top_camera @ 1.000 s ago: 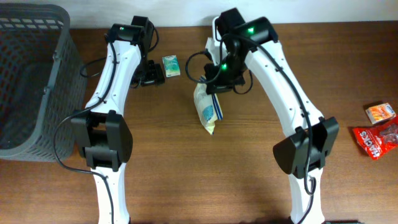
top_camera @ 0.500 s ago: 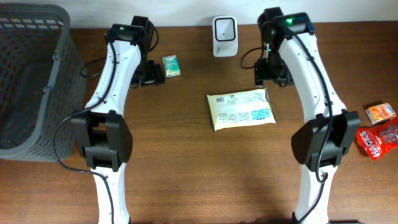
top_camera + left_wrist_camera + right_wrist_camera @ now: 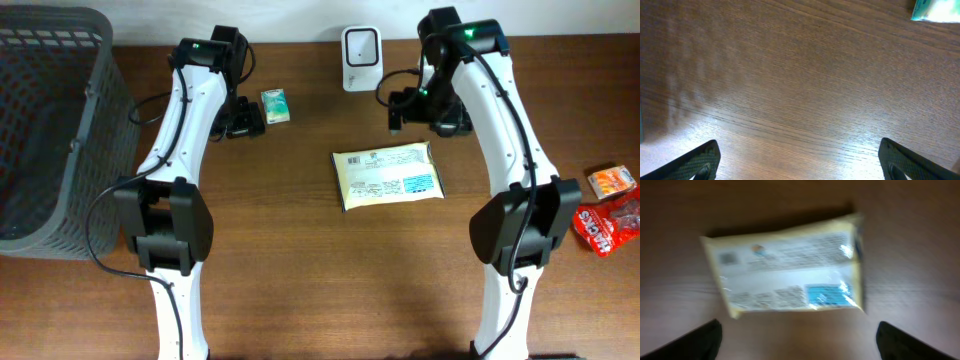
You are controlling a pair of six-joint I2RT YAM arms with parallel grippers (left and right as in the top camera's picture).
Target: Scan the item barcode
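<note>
The item, a yellow packet (image 3: 388, 176) with printed text and a blue patch, lies flat on the table in front of the white barcode scanner (image 3: 360, 45). My right gripper (image 3: 418, 110) hovers just behind the packet's far right corner, open and empty. In the right wrist view the packet (image 3: 787, 265) is blurred, beyond the wide-apart fingertips of my right gripper (image 3: 797, 342). My left gripper (image 3: 243, 120) stands open over bare wood beside a small green box (image 3: 275, 105). The left wrist view shows my left gripper (image 3: 800, 162) holding nothing.
A dark grey mesh basket (image 3: 50, 130) fills the far left. At the right edge lie an orange snack pack (image 3: 611, 181) and a red one (image 3: 605, 225). The small green box (image 3: 935, 10) shows at the top right of the left wrist view.
My right gripper, earlier shut on the packet hanging by the scanner, has opened; the packet now lies flat on the table. The right arm moved right. The left arm has not moved.
</note>
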